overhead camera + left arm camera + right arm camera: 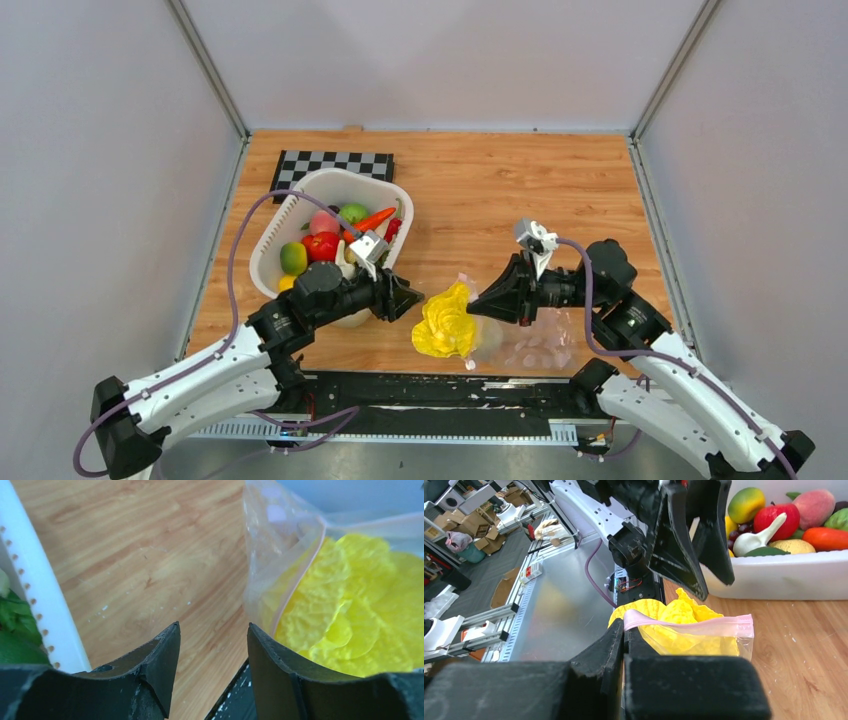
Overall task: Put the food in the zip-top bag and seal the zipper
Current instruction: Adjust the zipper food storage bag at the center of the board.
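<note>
The zip-top bag lies at the table's near edge, its mouth facing left. The yellow cabbage sits in the mouth, partly sticking out. My right gripper is shut on the bag's upper mouth edge; in the right wrist view it pinches the pink zipper above the cabbage. My left gripper is open and empty just left of the cabbage, and in the left wrist view it stands beside the bag and cabbage. A tomato, carrot and lime lie in the basket.
The white slotted basket stands at the left behind my left arm, holding several more toy fruits and vegetables; it shows in the right wrist view. A checkerboard lies behind it. The table's black front rail runs just below the bag.
</note>
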Robot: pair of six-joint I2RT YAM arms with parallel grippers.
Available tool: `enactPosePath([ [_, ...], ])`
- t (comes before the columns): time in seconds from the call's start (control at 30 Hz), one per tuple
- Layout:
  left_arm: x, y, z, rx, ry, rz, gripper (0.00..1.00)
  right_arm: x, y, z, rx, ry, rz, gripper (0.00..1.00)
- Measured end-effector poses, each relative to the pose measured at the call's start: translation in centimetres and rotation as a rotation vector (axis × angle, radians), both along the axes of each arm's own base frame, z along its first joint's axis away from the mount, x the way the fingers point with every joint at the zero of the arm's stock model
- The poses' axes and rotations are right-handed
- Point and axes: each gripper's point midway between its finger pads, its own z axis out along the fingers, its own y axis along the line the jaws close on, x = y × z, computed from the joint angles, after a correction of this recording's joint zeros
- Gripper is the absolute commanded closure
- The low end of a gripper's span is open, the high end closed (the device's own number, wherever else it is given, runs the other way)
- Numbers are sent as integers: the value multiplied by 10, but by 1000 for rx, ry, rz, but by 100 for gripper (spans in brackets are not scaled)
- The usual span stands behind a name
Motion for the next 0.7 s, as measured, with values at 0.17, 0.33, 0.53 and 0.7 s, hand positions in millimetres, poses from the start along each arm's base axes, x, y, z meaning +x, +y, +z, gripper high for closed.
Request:
enactPosePath([
  [0.17, -12, -6, -23, 20, 43, -71, 37, -4, -4, 7, 22, -30, -6, 100],
  [0.33, -26, -23, -15, -71, 46, -184, 35, 4, -3, 6, 15, -23, -48, 100],
  [0.53, -40, -39, -18, -186, 99, -276, 32, 15, 1, -2, -8, 17, -84, 100],
  [0.7, -42, -51, -16, -227, 128, -318, 33, 22, 7, -11, -33, 65, -91, 100],
])
